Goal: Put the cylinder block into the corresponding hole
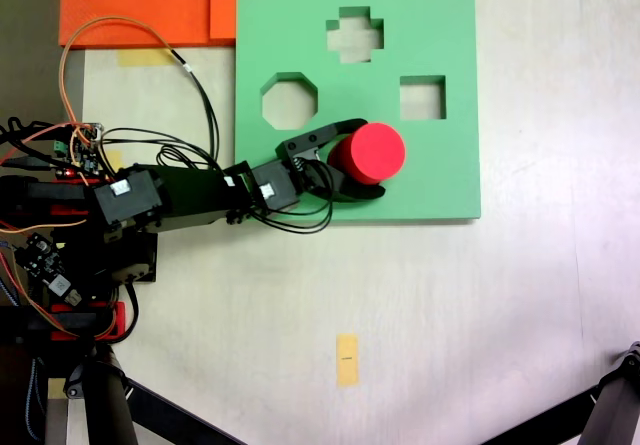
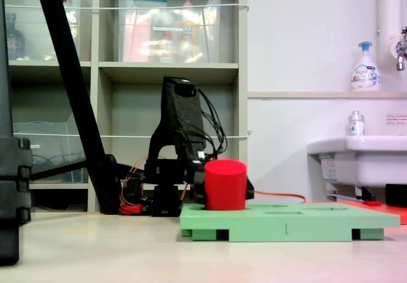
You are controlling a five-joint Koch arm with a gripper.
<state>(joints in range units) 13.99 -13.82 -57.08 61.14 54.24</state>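
Note:
The red cylinder block [image 1: 370,151] stands upright on the green foam board [image 1: 440,180], near the board's lower middle in this fixed view. My gripper [image 1: 370,158] reaches in from the left with one black jaw on each side of the block, shut on it. In the fixed view from the side, the cylinder block [image 2: 225,184] sits with its base at the green board's [image 2: 280,222] top surface, the arm [image 2: 181,124] behind it. The corresponding hole is hidden; the block covers the spot beneath it. An octagonal cut-out [image 1: 289,102], a cross cut-out [image 1: 355,34] and a square cut-out [image 1: 422,98] lie open.
Orange foam sheets [image 1: 150,0] lie beyond the board's upper left corner. Loose wires [image 1: 190,115] loop beside the arm's base [image 1: 70,225]. A yellow tape strip [image 1: 347,359] marks the table. Tripod legs [image 1: 610,405] enter at the lower corners. A sink [image 2: 356,156] and shelves [image 2: 127,73] stand behind.

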